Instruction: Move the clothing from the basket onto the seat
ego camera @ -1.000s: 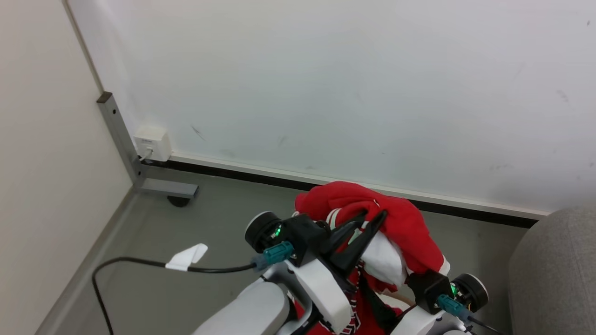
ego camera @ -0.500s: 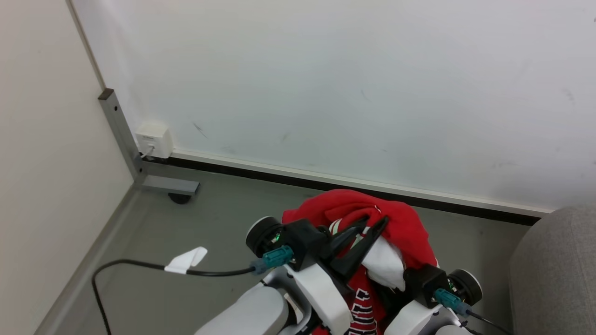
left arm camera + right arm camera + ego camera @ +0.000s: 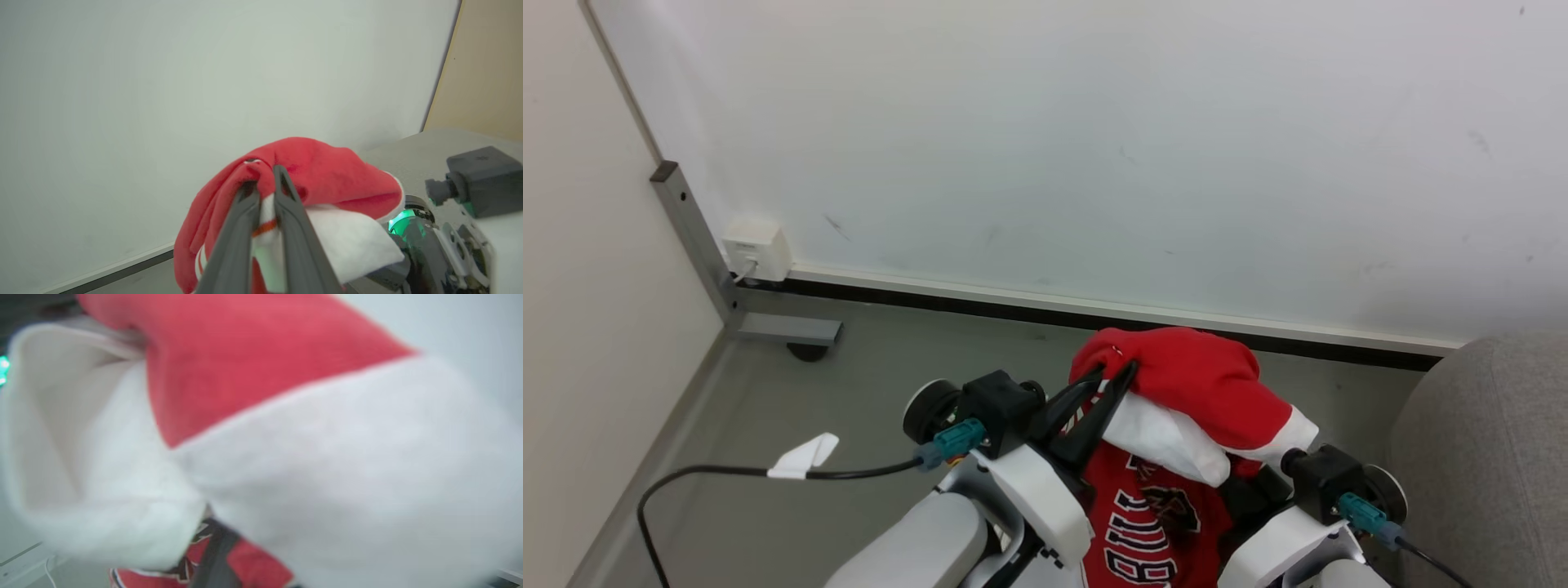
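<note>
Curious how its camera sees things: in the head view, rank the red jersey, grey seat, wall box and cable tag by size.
1-2. the jersey and the seat: look alike; seat is cut off by the frame, so unranked.
3. wall box
4. cable tag

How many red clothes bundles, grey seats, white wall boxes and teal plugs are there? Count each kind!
Red clothing bundle: 1
Grey seat: 1
White wall box: 1
Teal plugs: 2
Total: 5
</note>
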